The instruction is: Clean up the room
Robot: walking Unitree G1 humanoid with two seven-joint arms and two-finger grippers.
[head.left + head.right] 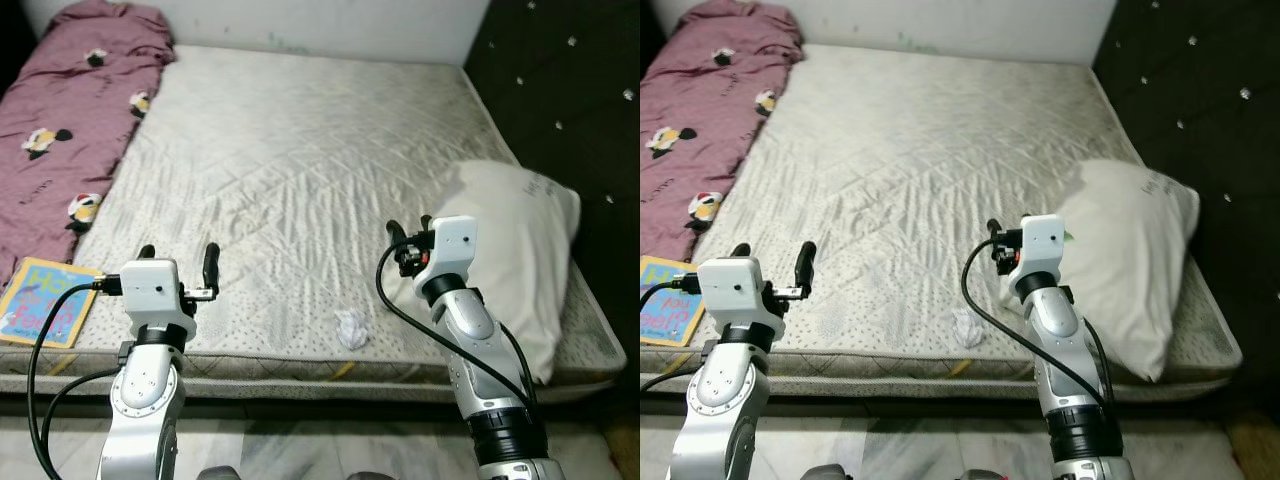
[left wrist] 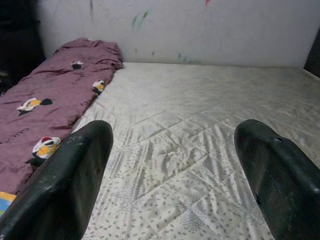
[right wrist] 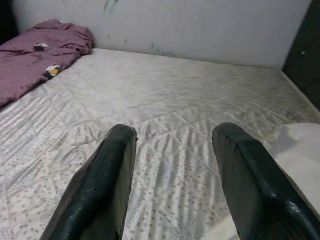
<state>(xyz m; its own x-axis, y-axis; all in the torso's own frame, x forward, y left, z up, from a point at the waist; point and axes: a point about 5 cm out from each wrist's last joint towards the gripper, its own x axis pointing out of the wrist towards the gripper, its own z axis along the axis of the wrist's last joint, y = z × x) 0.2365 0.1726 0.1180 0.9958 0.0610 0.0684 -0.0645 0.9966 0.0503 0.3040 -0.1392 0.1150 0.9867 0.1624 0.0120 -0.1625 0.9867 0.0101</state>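
A crumpled white paper wad (image 1: 351, 328) lies near the front edge of the bare quilted mattress (image 1: 300, 140). A white pillow (image 1: 520, 250) rests at the mattress's right side. A purple blanket with cartoon prints (image 1: 70, 130) lies rumpled along the left side. A colourful book (image 1: 45, 302) sits on the front left corner. My left gripper (image 1: 180, 262) hovers open over the front left of the mattress, to the right of the book. My right gripper (image 1: 410, 235) is open just left of the pillow, above and right of the wad. Nothing is between either pair of fingers (image 2: 65, 185).
A dark tufted headboard (image 1: 570, 90) stands along the right. A white wall (image 1: 320, 25) with smudges closes the far side. Pale tiled floor (image 1: 300, 450) runs below the mattress's front edge.
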